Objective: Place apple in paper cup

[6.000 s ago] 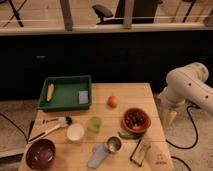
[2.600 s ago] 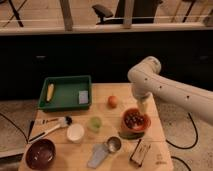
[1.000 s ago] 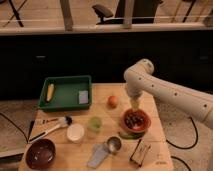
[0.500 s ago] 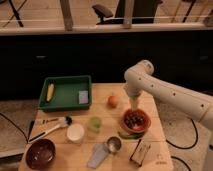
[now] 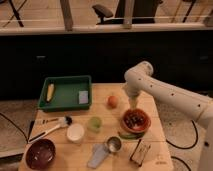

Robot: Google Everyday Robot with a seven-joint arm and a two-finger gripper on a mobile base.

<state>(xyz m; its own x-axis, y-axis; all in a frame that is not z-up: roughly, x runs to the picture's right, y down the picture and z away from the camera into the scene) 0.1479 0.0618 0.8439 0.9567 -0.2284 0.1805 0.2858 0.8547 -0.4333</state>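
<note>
The apple (image 5: 113, 101), small and orange-red, sits on the wooden table (image 5: 155, 150) right of the green tray. The white paper cup (image 5: 75, 132) stands upright to the front left of it, beside a pale green cup (image 5: 94, 123). My white arm reaches in from the right. Its gripper (image 5: 132, 103) points down just right of the apple, above the back rim of the fruit bowl, open and holding nothing. A small gap separates it from the apple.
An orange-brown bowl of dark fruits (image 5: 136, 120) stands under the gripper. The green tray (image 5: 65, 92) holds a corn cob (image 5: 50, 91) and a sponge. A brush (image 5: 50, 122), a dark bowl (image 5: 40, 153), a metal measuring cup (image 5: 114, 145) and a small packet (image 5: 141, 152) lie along the front.
The arm has moved well to the left; the gripper hangs lower beside the apple. The apple, the cups and the bowls have not moved.
</note>
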